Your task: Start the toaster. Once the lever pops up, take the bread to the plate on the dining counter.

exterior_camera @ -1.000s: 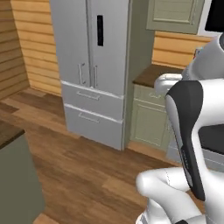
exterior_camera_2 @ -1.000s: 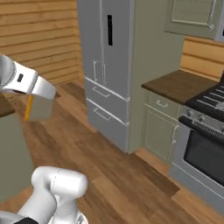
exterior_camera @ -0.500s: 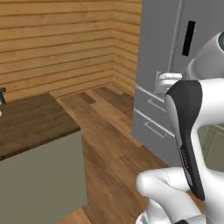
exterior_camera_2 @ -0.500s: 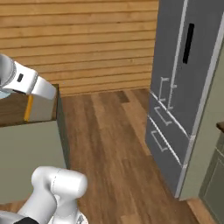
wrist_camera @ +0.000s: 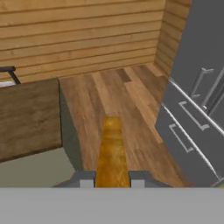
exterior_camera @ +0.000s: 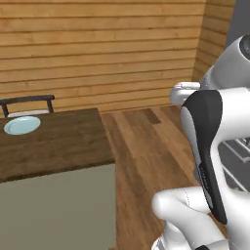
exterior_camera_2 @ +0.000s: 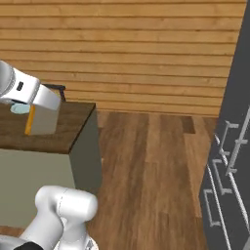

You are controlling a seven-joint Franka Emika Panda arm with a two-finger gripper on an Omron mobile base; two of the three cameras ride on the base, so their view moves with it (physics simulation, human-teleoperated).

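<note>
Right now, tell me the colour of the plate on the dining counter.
Pale blue-green; the plate shows best in the left base view, on the dining counter.

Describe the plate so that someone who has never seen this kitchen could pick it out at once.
Find the dining counter, the island with a dark brown wood-grain top and pale sage-green sides, standing in front of the wall of horizontal wood planks. The plate lies flat near the far edge of that top, just in front of a dark chair back. It is small, round and pale blue-green, the one light thing against the dark wood.
</note>
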